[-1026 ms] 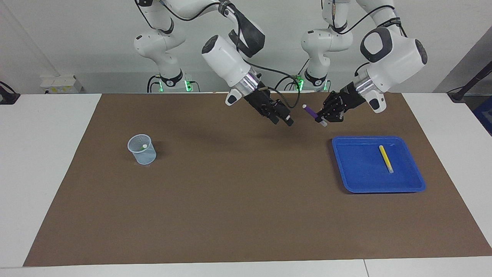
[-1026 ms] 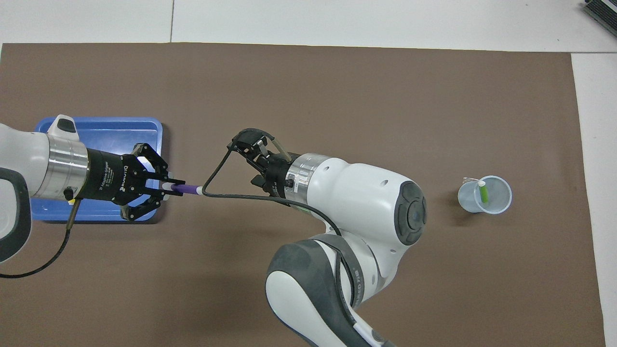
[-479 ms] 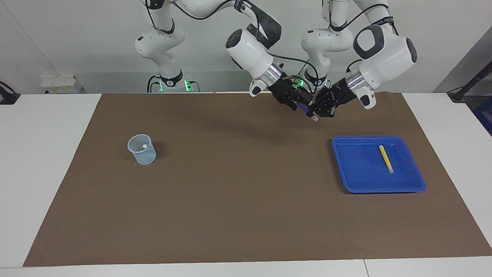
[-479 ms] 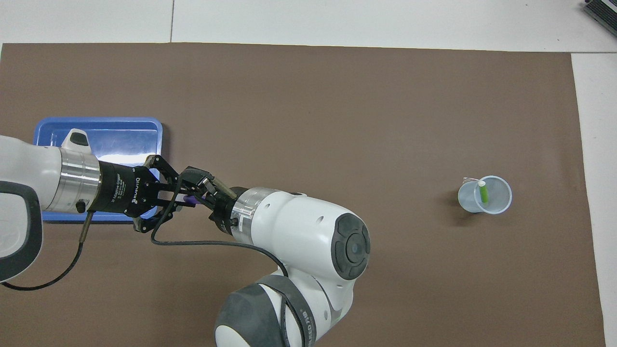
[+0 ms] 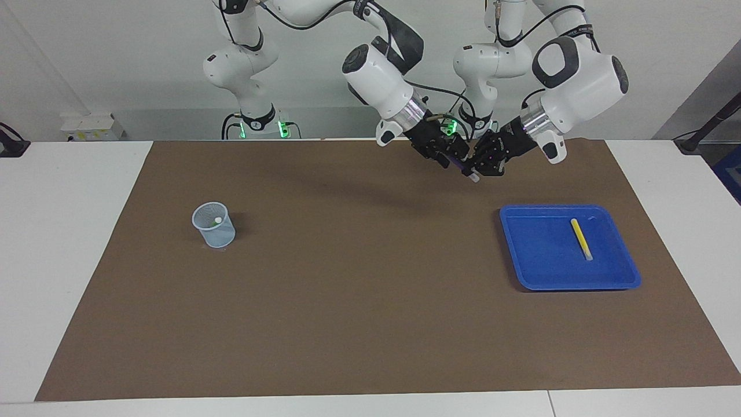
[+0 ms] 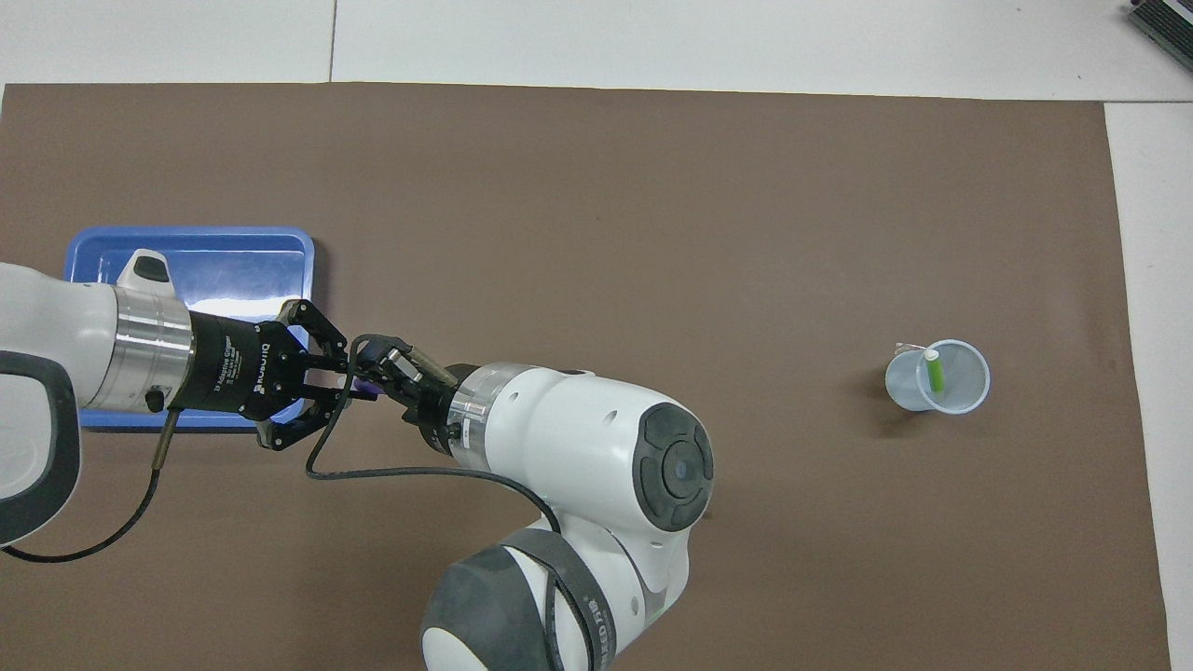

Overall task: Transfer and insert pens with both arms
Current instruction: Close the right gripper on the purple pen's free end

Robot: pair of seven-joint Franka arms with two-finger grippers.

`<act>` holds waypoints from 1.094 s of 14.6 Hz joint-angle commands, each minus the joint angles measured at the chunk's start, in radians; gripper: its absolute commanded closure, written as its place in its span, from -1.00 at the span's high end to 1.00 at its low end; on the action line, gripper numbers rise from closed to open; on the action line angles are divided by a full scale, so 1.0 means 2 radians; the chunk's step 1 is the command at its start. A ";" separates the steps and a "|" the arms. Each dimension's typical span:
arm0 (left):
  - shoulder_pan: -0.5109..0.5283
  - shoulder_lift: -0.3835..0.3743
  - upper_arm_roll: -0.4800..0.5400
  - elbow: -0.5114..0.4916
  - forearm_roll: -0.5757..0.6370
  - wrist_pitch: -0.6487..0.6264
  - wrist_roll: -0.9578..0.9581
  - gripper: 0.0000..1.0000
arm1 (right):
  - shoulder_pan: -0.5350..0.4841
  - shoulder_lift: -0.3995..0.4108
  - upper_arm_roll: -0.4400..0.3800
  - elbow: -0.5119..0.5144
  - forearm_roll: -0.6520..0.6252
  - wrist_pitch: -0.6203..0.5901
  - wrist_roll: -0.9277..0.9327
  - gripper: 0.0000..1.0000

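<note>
Up in the air over the brown mat [image 5: 359, 301], the two black two-finger grippers meet nose to nose around the slim purple marker pen [image 5: 463, 168]. The left gripper [image 5: 485, 164] clasps the pen at its pale cap end, which pokes out just below the fingers in the facing view. The right gripper [image 5: 448, 154] has its fingers around the other end of the same pen (whether they are pressing on it or only set loosely about it, I cannot tell from here). From overhead the pen is only a sliver of purple [image 6: 365, 386] between the left gripper [image 6: 322, 368] and the right gripper [image 6: 377, 365].

Just under and beside the left gripper, toward the left arm's end of the table, sits the shallow blue plastic tray [image 5: 619, 278], with the slim yellow marker pen [image 5: 580, 238] lying flat in it. Well away from both grippers, toward the right arm's end, stands the small translucent plastic cup [image 5: 213, 225]; the green marker pen [image 6: 933, 372] leans inside it, pale cap end up.
</note>
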 commanded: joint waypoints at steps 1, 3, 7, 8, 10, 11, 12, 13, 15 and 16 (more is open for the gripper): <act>-0.006 -0.018 0.005 -0.016 -0.009 0.006 -0.008 -1.00 | -0.008 -0.021 0.001 -0.003 -0.014 -0.032 0.000 0.30; -0.006 -0.018 0.005 -0.016 -0.009 0.006 -0.008 -1.00 | -0.008 -0.022 0.001 -0.003 -0.014 -0.033 0.004 0.24; -0.006 -0.021 0.005 -0.016 -0.009 0.005 -0.011 -1.00 | -0.013 -0.023 -0.001 -0.009 -0.014 -0.033 0.000 0.00; -0.006 -0.022 0.005 -0.016 -0.009 0.005 -0.011 -1.00 | -0.014 -0.022 -0.001 -0.009 -0.014 -0.032 -0.001 0.01; -0.006 -0.022 0.005 -0.016 -0.009 0.005 -0.011 -1.00 | -0.015 -0.022 -0.001 -0.009 -0.014 -0.030 -0.001 0.01; -0.006 -0.022 0.005 -0.016 -0.009 0.006 -0.011 -1.00 | -0.015 -0.022 -0.001 -0.008 -0.014 -0.028 -0.001 0.01; -0.006 -0.022 0.005 -0.016 -0.009 0.005 -0.011 -1.00 | -0.015 -0.022 -0.001 -0.007 -0.014 -0.027 0.000 0.01; -0.006 -0.022 0.005 -0.016 -0.009 0.005 -0.011 -1.00 | -0.015 -0.021 -0.001 -0.007 -0.014 -0.026 0.000 0.01; -0.006 -0.022 0.005 -0.016 -0.009 0.005 -0.011 -1.00 | -0.015 -0.022 0.000 -0.008 -0.013 -0.026 0.005 0.01; -0.006 -0.022 0.005 -0.016 -0.009 0.005 -0.011 -1.00 | -0.014 -0.022 0.001 -0.008 -0.013 -0.027 0.007 0.01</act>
